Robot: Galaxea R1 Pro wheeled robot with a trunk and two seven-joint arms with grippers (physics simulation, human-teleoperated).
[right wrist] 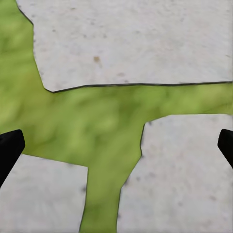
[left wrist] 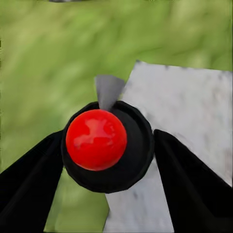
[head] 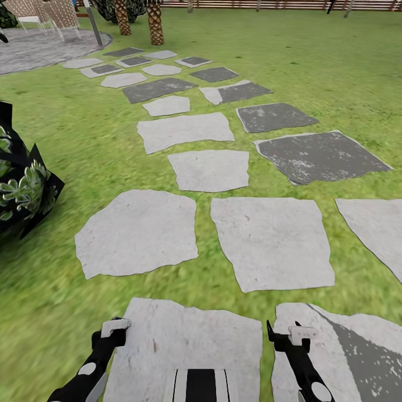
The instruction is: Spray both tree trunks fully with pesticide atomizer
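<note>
left gripper (left wrist: pixel 104 160): clamped on the pesticide atomizer (left wrist: pixel 97 140), red top and black body seen between the fingers.
right gripper (right wrist: pixel 116 145): jaws spread wide, nothing held.
stepping stones (head: pixel 145 231): laid toward 12 o'clock.
palms (head: pixel 154 22): spotted at 11 o'clock.

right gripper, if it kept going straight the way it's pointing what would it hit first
Probably the ground: the right gripper is open and empty, and its wrist camera looks onto a strip of lawn running between pale stepping stones. Nothing stands in between, though depth is unclear.
</note>
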